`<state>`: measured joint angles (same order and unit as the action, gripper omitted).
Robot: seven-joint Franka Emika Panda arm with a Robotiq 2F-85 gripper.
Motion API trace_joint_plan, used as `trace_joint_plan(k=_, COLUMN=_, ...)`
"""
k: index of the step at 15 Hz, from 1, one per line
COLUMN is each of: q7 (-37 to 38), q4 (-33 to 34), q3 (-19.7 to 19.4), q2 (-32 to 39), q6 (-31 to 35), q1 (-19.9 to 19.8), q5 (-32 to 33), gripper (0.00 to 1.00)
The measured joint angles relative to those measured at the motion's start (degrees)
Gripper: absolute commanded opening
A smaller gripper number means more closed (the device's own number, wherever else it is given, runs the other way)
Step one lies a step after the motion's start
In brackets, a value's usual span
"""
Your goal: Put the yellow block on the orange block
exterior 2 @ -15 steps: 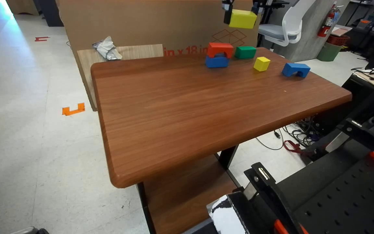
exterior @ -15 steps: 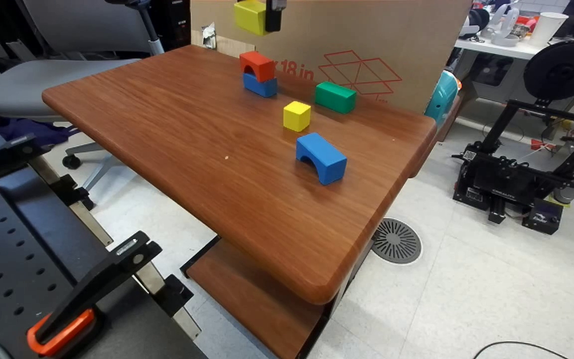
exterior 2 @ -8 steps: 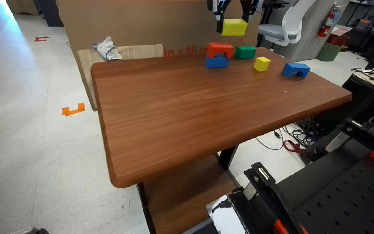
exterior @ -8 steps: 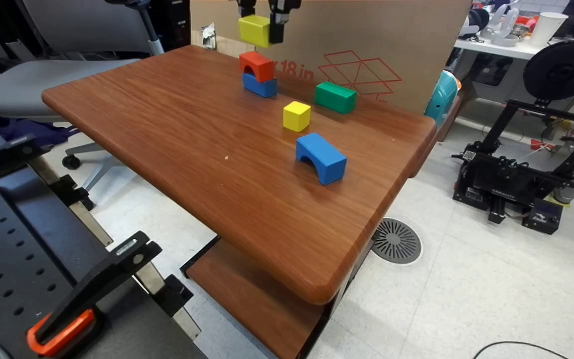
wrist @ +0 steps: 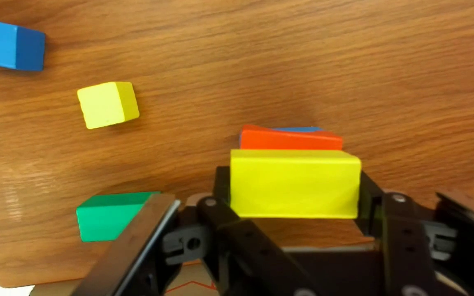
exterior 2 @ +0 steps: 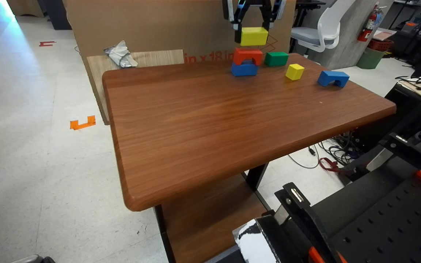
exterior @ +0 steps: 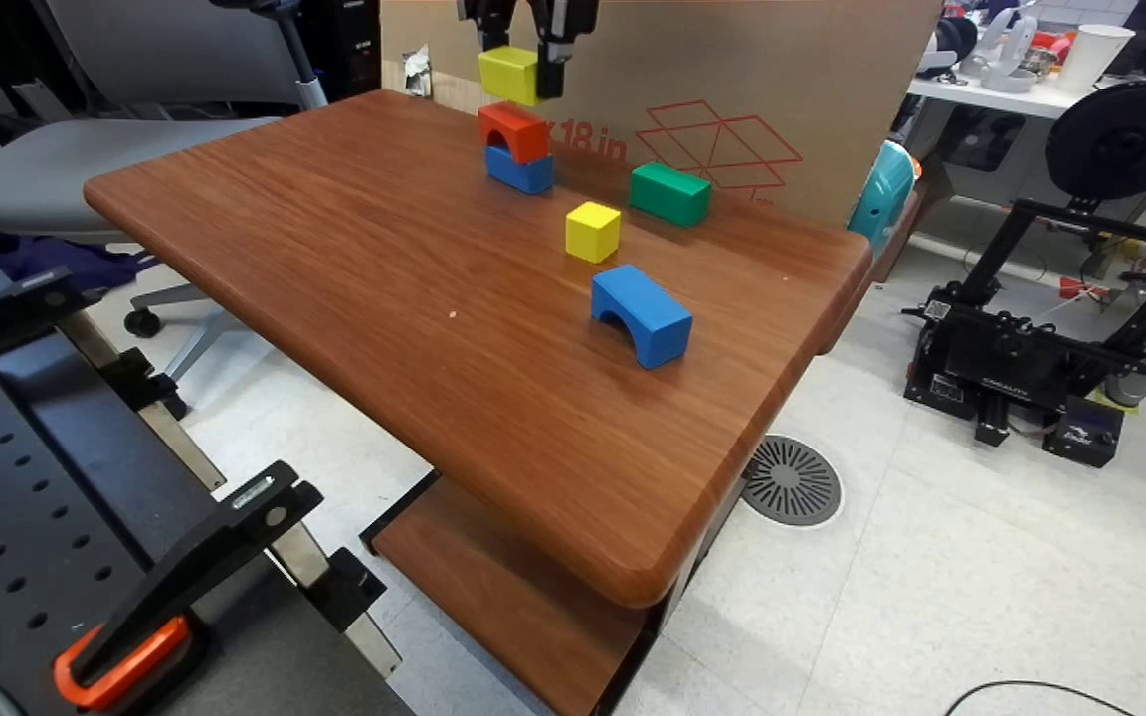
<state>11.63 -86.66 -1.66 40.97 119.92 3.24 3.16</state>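
The yellow block, a bright oblong, is held level between the fingertips of my gripper (wrist: 295, 190); it shows in the wrist view (wrist: 296, 185) and in both exterior views (exterior: 507, 75) (exterior 2: 254, 36). The orange block is a red-orange arch (exterior: 515, 132) (exterior 2: 247, 56) resting on a blue block (exterior: 519, 171) (exterior 2: 244, 69) near the table's back edge. The held block is just above the arch, with a narrow gap in an exterior view. In the wrist view the orange block (wrist: 290, 139) is partly hidden behind the yellow block.
A smaller cube-like yellow block (exterior: 592, 232), a green block (exterior: 669, 194) and a blue arch (exterior: 642, 315) stand on the table (exterior: 384, 259) to one side of the stack. A large cardboard box (exterior 2: 152, 25) stands behind the table's back edge.
My gripper has come down with the yellow block in it, moving left in an exterior view, and is now close over the orange block. The blocks on the table have not moved.
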Motion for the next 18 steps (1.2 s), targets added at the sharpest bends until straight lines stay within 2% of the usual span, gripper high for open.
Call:
trace_joint_plan(k=11, q7=1.0, q4=1.4, q3=-0.1, q2=1.3, q6=-3.1, q1=0.0, q5=-0.3, gripper=0.42)
trace_joint_plan(k=12, q7=1.0, q4=1.4, q3=-0.1, q2=1.3, q6=-3.2, q1=0.0, q5=-0.4, gripper=0.92)
trace_joint_plan(k=13, q7=1.1, q4=1.4, q3=-0.1, q2=1.3, q6=-3.3, q1=0.0, q5=-0.4, gripper=0.93)
trace_joint_plan(k=14, q7=1.2, q4=1.4, q3=-0.1, q2=1.4, q6=-3.4, q1=0.0, q5=-0.5, gripper=0.99)
trace_joint_plan(k=18, q7=1.3, q4=1.6, q3=-0.1, q2=1.5, q6=-3.4, q1=-0.1, q5=-1.4, gripper=1.00)
